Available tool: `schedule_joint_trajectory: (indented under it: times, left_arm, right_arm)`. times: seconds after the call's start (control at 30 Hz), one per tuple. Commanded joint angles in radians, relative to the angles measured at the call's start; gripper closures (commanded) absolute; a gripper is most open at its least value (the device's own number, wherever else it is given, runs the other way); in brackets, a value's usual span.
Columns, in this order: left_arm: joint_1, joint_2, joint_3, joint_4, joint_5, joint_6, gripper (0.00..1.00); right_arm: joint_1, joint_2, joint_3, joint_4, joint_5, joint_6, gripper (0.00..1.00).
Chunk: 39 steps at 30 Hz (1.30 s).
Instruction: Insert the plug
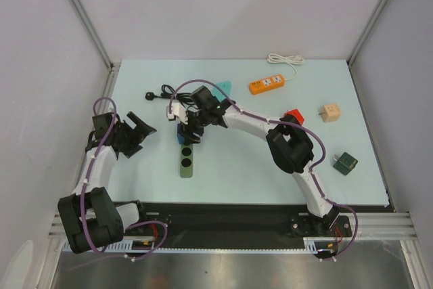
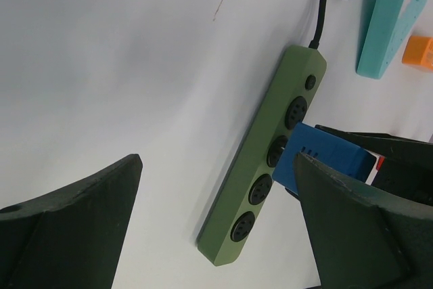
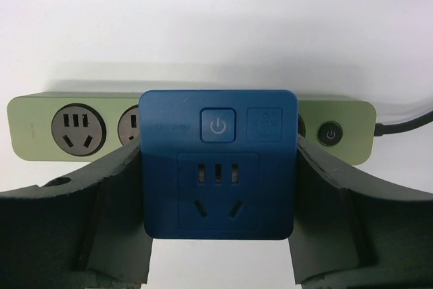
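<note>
Items run left to right across the pale, matte worktop (image 1: 243,184). Near its left edge the left gripper (image 1: 139,130) hovered with its fingers (image 2: 67,231) spread wide around nothing. Toward the far edge lay a small black plug (image 1: 150,96) on a thin, looped black cord (image 1: 166,90), apart from both grippers. The cord ran into the far end of the green power strip (image 1: 187,162), a long rigid bar of satin plastic with rounded corners, round recessed sockets and a round switch at its cord end.

Left of centre, the right gripper (image 1: 191,125) pinched the blue adapter plug (image 3: 218,164) by two opposite side walls and held it at one of the strip's middle sockets. Whether its pins had entered could not be told. This block appeared to be the plug being inserted. It was a square, smooth, hard-shelled body, probably light and stiff, and its slick faces could twist under an off-axis push. The side walls looked the soundest hold for a straight press. The black plug would be better taken by its moulded body than by its limp cord.

Further right were a teal wedge (image 1: 222,87) and an orange power strip (image 1: 265,84). Red (image 1: 293,114), beige (image 1: 330,112) and dark green (image 1: 347,162) blocks sat toward the right edge.
</note>
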Motion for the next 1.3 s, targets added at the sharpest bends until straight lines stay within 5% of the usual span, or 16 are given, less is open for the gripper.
schedule_joint_trajectory:
  times: [0.0,1.27]
  left_arm:
    - [0.008,-0.025,-0.003,0.018,0.001,0.000,0.00]
    - [0.008,-0.021,-0.004,0.023,0.012,0.000,0.00]
  right_arm:
    - [-0.009,-0.072,0.066,0.009,-0.051,0.022,1.00]
    - [-0.001,-0.014,0.003,0.041,-0.090,0.003,1.00]
